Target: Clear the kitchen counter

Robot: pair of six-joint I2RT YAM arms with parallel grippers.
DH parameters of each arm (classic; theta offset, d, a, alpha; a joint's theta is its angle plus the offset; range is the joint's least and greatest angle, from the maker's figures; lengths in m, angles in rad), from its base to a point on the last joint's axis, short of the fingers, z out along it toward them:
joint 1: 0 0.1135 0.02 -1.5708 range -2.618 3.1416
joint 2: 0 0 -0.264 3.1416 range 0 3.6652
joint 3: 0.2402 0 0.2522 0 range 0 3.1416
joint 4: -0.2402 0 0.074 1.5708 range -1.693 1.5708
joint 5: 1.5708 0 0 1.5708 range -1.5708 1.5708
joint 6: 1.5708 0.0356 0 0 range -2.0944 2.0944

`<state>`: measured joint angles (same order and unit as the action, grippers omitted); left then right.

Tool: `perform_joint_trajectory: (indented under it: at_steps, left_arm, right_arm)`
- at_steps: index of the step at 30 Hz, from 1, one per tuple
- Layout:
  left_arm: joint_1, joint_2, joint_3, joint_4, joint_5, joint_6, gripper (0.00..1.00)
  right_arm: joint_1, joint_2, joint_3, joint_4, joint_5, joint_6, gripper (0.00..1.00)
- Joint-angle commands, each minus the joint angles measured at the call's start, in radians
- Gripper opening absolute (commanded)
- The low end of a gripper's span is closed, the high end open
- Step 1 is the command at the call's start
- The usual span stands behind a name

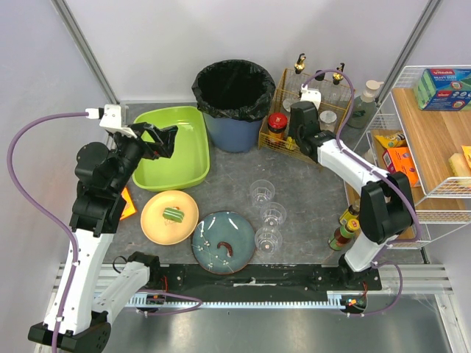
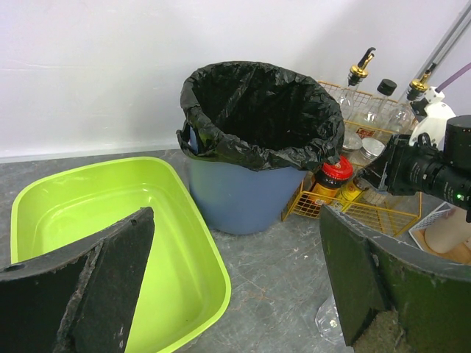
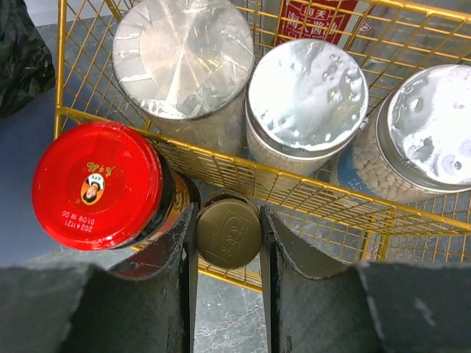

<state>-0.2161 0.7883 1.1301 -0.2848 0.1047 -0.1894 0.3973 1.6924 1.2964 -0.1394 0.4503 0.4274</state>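
Right tool [image 3: 228, 220] clamps gold-capped jar [image 3: 229, 235] in yellow wire basket [image 3: 324, 195]; left tool [image 2: 235, 243] gapes above green tub [image 2: 73, 213].

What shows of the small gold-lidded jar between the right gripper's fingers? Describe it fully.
The gold-lidded jar shows mostly its lid from above: round, dull brass-coloured metal with a faint embossed rectangle. Its body is hidden below the lid. It stands upright in the yellow wire basket, close beside a larger red-lidded jar. The right gripper has its two dark fingers set against opposite sides of the lid, apparently gripping it.
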Motion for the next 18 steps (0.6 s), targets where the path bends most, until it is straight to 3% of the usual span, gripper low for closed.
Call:
perform_joint_trajectory:
  at_steps: [1, 6, 10, 18]
  left_arm:
    - [0.000, -0.003, 0.019, 0.013, -0.017, 0.024, 0.98]
    - [-0.002, -0.001, 0.020, 0.012, -0.019, 0.025, 0.98]
    - [-0.003, -0.001, 0.019, 0.012, -0.019, 0.025, 0.98]
    - [0.000, -0.001, 0.020, -0.002, -0.023, 0.028, 0.99]
  right_arm:
    - [-0.003, 0.030, 0.040, 0.049, -0.021, 0.025, 0.29]
    - [-0.003, 0.043, 0.066, 0.026, -0.027, 0.033, 0.59]
    - [-0.003, 0.021, 0.093, 0.002, -0.027, 0.039, 0.69]
    - [-0.003, -0.066, 0.205, -0.228, 0.010, 0.028, 0.87]
